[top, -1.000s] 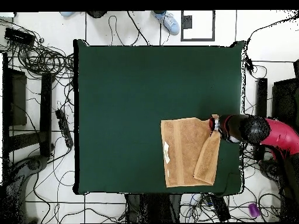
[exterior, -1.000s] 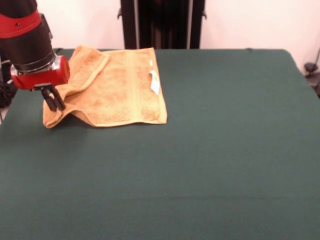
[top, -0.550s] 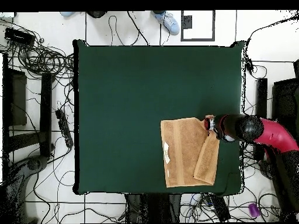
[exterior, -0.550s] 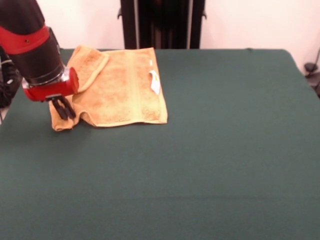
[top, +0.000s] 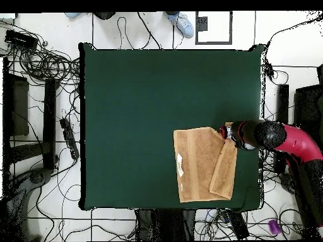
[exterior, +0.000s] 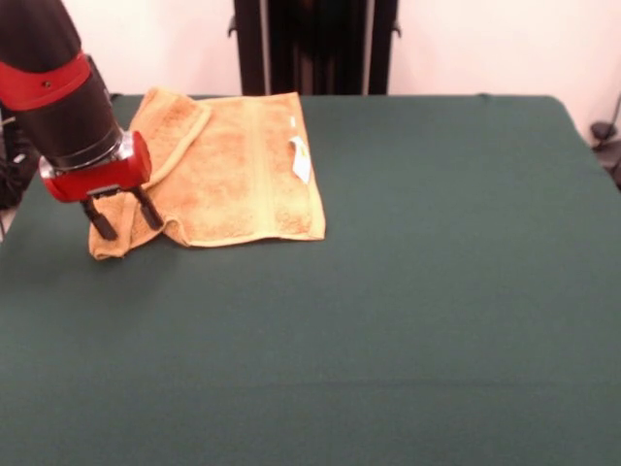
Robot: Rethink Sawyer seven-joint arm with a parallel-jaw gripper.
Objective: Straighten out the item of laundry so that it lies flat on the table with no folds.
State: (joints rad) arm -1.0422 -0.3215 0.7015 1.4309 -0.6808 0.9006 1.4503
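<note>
Towel [exterior: 233, 165] sits at the table [exterior: 408, 320] edge by the robot, one side folded over. My gripper [exterior: 123, 218] is spread wide astride the bunched corner — if I lift w/o closing, the fold stays. Half a sec ago the fingers were together.

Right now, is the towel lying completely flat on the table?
No, the towel has one side folded back over itself in a long flap, next to the open hand.

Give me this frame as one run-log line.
gripper: open, fingers straddling towel corner | towel: one side strip folded over, not flat | table: towel near one corner | task: unfinished
</note>
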